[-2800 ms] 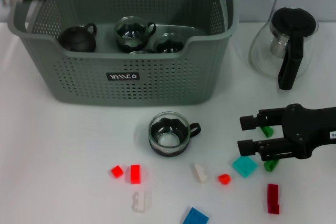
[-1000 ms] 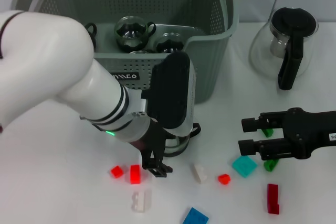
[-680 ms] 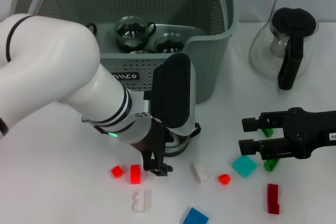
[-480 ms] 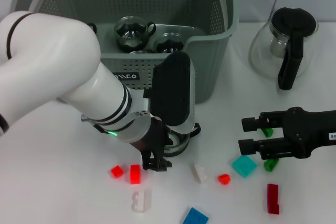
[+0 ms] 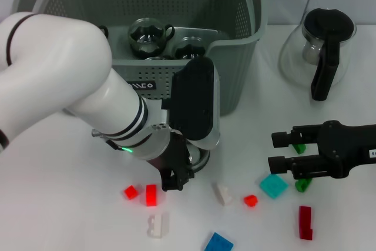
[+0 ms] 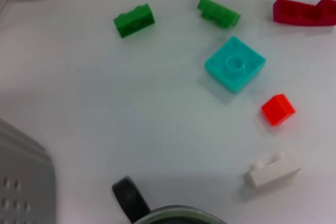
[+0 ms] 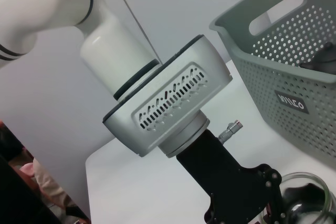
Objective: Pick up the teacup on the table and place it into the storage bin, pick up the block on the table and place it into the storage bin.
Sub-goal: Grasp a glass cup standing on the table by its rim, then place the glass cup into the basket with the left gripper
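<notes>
While the left arm fills the left and centre of the head view, its left gripper (image 5: pixel 176 176) sits low over the teacup (image 5: pixel 201 158), just in front of the storage bin (image 5: pixel 235 95). Cup is mostly hidden under the wrist; only a sliver of glass rim shows. Can't tell whether the fingers are wide, narrow or clamped on it.

Left wrist view: cup rim and its black handle (image 6: pixel 130 198) at the bottom edge, bin corner at lower left, table (image 6: pixel 105 103) beyond.

Bin sits at upper centre of the head view, orange handle pieces at the top corners, black label partly covered by the arm. Inside: a glass cup (image 5: pixel 150 34) with dark insert and another one (image 5: pixel 189 47) beside it.

Right gripper (image 5: pixel 280 151) is at the right edge, mid-height, off to the side of the cup. Fingers are spread apart, holding nothing, pointing toward frame centre.

Blocks on the table, lower part of the head view:
- two red ones (image 5: pixel 141 194) lower left of centre
- white one (image 5: pixel 155 226) below them
- white one (image 5: pixel 222 193) and small red one (image 5: pixel 251 200) right of the cup
- blue one (image 5: pixel 218 243) at the bottom edge
- teal square one (image 5: pixel 274 186) just under the right gripper
- two green ones (image 5: pixel 303 184) near its fingers
- dark red one (image 5: pixel 305 223) lower right

Glass jug (image 5: pixel 320 51) with black lid and handle stands upper right, well apart from the bin.
</notes>
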